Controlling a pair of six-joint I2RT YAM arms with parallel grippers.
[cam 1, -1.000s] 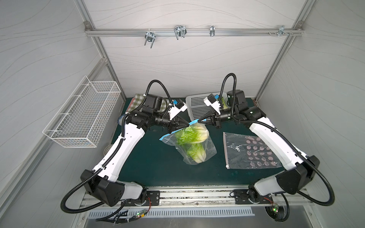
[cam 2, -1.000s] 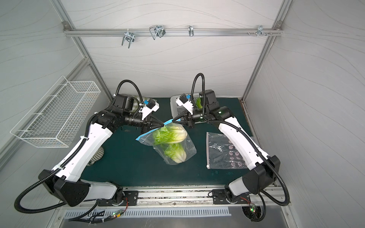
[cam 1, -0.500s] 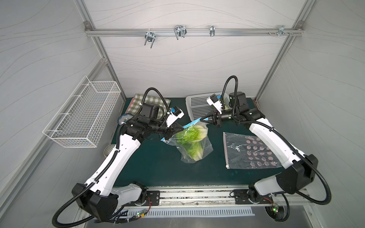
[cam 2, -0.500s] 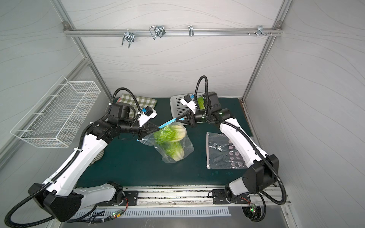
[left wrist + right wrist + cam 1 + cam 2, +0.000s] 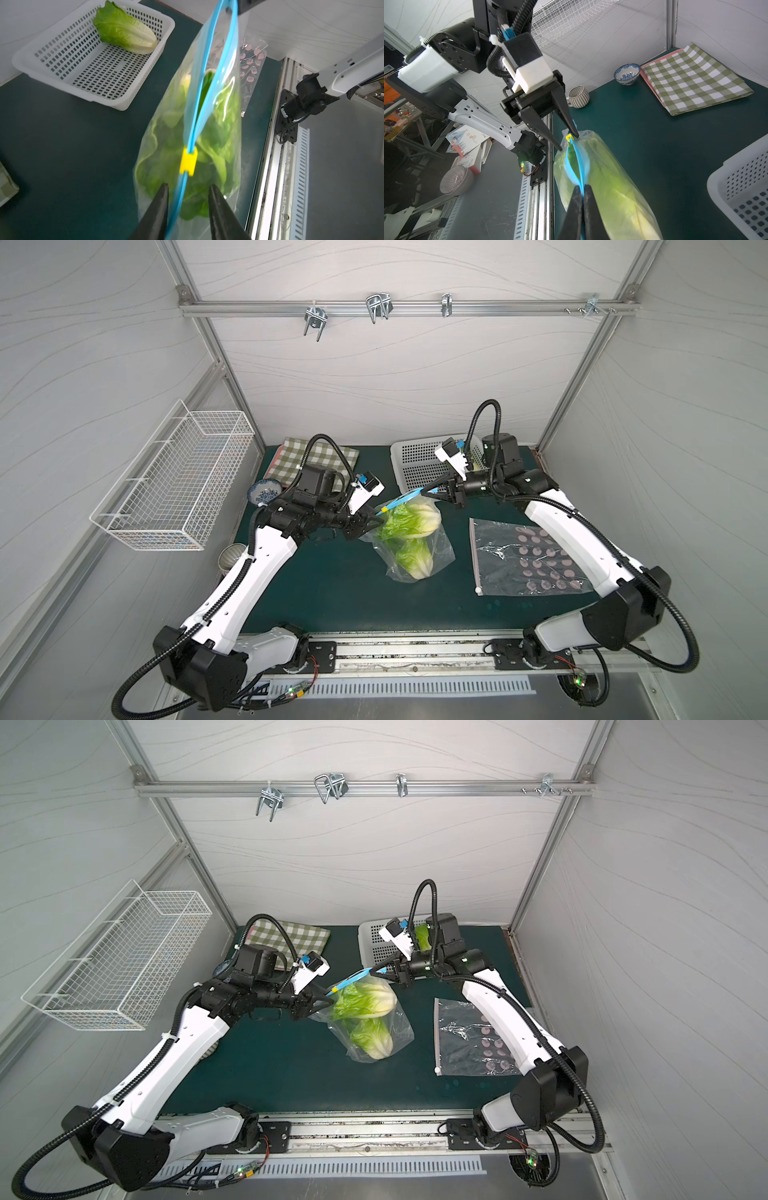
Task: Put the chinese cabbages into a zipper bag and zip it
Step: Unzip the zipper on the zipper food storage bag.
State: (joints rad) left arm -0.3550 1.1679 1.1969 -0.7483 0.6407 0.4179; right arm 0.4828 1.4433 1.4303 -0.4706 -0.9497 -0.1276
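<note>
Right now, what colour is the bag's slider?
The slider is yellow, clearest in the left wrist view.

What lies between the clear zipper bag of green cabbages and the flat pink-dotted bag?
Only bare dark green mat separates zipper bag from dotted bag, in both top views.
</note>
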